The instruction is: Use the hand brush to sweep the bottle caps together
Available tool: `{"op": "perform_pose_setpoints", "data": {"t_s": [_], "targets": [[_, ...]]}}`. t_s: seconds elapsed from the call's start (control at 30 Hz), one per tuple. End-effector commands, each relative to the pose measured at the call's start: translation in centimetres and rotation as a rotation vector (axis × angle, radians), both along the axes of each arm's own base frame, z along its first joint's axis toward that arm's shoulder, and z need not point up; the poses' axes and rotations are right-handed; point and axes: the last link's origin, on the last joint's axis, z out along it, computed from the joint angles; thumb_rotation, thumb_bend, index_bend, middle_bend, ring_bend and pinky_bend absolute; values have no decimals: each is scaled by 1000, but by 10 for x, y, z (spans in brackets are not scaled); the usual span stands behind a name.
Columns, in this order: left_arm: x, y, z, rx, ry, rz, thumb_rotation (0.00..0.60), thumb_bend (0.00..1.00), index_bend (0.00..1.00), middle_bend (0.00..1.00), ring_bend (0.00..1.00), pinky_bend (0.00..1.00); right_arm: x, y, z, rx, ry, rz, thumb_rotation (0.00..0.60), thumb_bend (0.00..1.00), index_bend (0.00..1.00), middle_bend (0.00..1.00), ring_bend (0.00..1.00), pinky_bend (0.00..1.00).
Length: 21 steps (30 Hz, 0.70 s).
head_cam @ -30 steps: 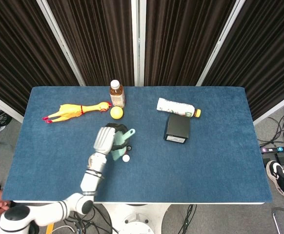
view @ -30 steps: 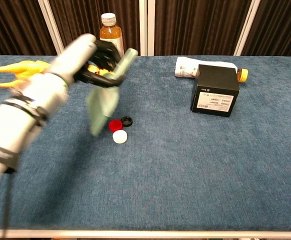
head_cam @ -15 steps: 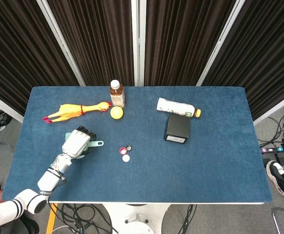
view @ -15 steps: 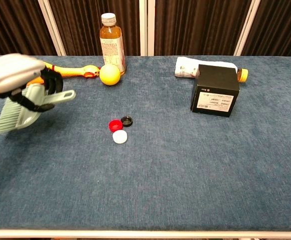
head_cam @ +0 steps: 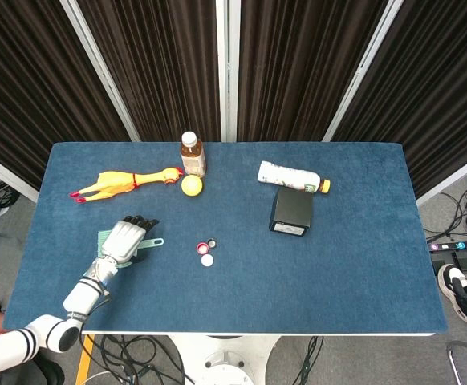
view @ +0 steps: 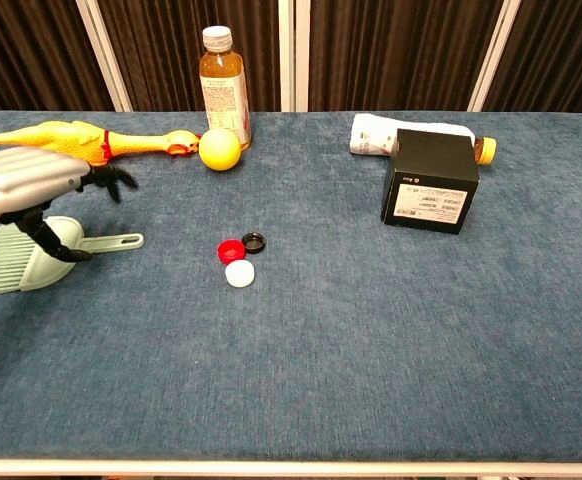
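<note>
Hand brush (view: 31, 255) flat, handle toward caps (view: 238, 258); left robot hand (view: 31, 185) spread above.

blue worktop (view: 391, 340): rubber chicken (view: 81, 138) at rear left; amber bottle (view: 223, 85) upright, yellow ball (view: 219, 149) just beside it; black box (view: 430, 180) before a lying bottle (view: 371, 131).

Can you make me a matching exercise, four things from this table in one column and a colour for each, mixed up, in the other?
Things:
1. ball
2. box
3. hand brush
4. table

Colours:
A. black
B. blue
C. yellow
D. pale green

Pairs: 1-C, 2-A, 3-D, 4-B
</note>
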Motion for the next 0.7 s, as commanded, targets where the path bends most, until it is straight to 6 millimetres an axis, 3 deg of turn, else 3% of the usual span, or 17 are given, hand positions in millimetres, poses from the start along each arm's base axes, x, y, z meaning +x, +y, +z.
{"op": "perform_pose_setpoints", "data": {"t_s": [0.03,0.17,0.33,0.47,0.7], "targets": [[3,-8,34,98,-188,48,600,143,102,181,137,224,-2,-1,2,4,-1,-8,600,239,94,234,45,153],[-15,-20,83,255,-260,76,600,142,103,181,137,223,-3,-1,3,11,-5,-14,600,241,94,233,45,153],[-54,-49,136,438,-183,144,600,142,107,181,137,216,-3,-2,-1,32,2,-9,600,243,94,215,45,153],[-77,-80,153,514,-107,190,600,142,120,181,137,205,-1,0,-4,51,4,-4,600,249,94,188,35,150],[-90,-132,155,554,-98,256,600,140,126,181,138,192,4,4,-9,57,-17,13,600,252,94,173,13,119]]}}
